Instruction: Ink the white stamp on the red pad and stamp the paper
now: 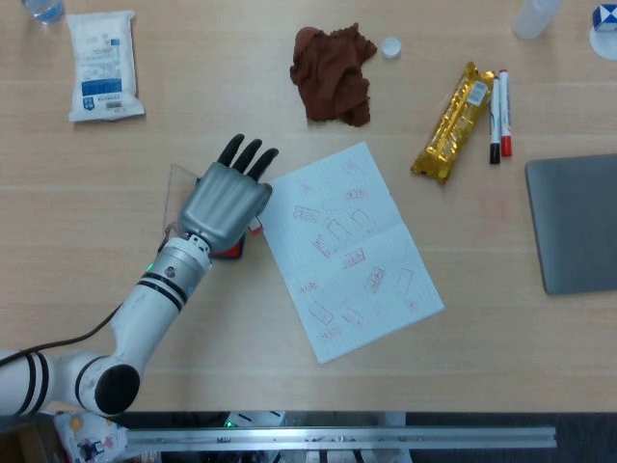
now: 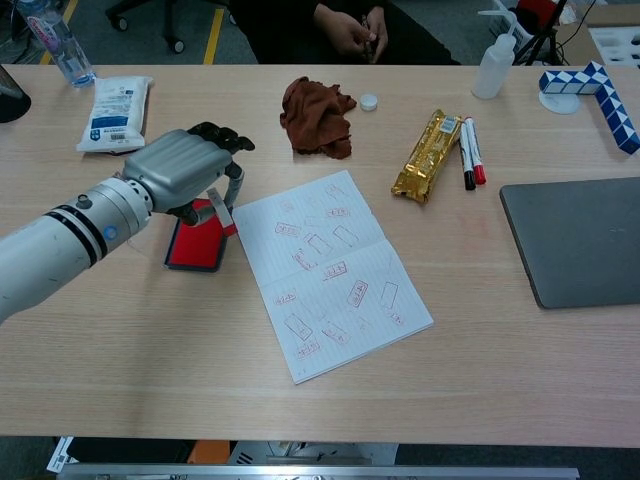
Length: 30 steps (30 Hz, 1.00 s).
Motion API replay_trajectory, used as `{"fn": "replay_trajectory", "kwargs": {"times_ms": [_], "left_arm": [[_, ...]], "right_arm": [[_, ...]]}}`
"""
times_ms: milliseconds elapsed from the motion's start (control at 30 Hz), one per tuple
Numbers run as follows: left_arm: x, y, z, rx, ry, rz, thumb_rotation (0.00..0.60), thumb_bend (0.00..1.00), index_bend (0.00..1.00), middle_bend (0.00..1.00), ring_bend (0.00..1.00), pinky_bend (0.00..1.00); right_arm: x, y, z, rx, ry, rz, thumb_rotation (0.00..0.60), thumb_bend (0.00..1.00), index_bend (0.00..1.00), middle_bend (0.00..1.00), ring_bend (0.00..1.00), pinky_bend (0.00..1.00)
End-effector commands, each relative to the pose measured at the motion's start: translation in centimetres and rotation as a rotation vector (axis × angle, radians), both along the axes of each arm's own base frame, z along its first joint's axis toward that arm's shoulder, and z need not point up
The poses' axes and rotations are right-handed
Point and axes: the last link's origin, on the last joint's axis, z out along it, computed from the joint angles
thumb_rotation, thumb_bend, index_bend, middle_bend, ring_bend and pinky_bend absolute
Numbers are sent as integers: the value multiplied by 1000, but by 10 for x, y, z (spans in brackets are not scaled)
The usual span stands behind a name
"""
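Note:
My left hand (image 1: 229, 198) (image 2: 183, 170) hovers over the right edge of the red ink pad (image 2: 194, 249) (image 1: 231, 250), palm down. It pinches the white stamp (image 2: 220, 210) beneath it, and the stamp's red-inked base hangs just above the table at the paper's left edge. In the head view only a sliver of the stamp (image 1: 255, 228) shows under the hand. The white paper (image 1: 347, 251) (image 2: 330, 270) lies open to the right of the pad and bears several red stamp marks. My right hand appears in neither view.
A brown cloth (image 1: 333, 73) and a white cap (image 1: 389, 46) lie beyond the paper. A gold snack pack (image 1: 454, 122), two markers (image 1: 498, 114) and a grey laptop (image 1: 574, 222) lie to the right. A wipes packet (image 1: 103, 66) lies at far left. A person sits across the table.

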Motion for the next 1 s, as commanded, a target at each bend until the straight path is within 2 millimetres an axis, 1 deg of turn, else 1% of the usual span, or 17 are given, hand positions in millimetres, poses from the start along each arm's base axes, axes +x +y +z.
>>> {"fn": "replay_trajectory", "kwargs": {"times_ms": [33, 200, 333, 367, 467, 667, 1000], "left_arm": [[5, -3, -6, -17, -1, -7, 600, 351, 615, 91, 0, 5], [11, -5, -19, -27, -3, -9, 600, 351, 615, 91, 0, 5], [12, -5, -25, -28, -1, -4, 600, 351, 615, 91, 0, 5], [12, -5, -30, -32, 4, 0, 600, 351, 615, 91, 0, 5], [11, -5, -36, -26, 19, -3, 600, 351, 615, 92, 0, 5], [8, -7, -44, -20, 42, -14, 600, 351, 615, 91, 0, 5], [14, -12, -53, -11, 43, -40, 600, 351, 616, 91, 0, 5]], "right_arm": [[0, 1, 1, -2, 0, -1, 600, 216, 410, 468, 330, 352], [-1, 2, 1, -3, -2, -5, 600, 216, 410, 468, 330, 352], [-2, 2, 2, -5, -3, -8, 600, 216, 410, 468, 330, 352], [-2, 2, 2, -5, -1, -7, 600, 216, 410, 468, 330, 352], [-3, 2, 4, -8, -1, -7, 600, 215, 410, 468, 330, 352], [-5, 2, 6, -13, -3, -13, 600, 216, 410, 468, 330, 352], [-7, 3, 9, -17, -3, -15, 600, 216, 410, 468, 330, 352]]}}
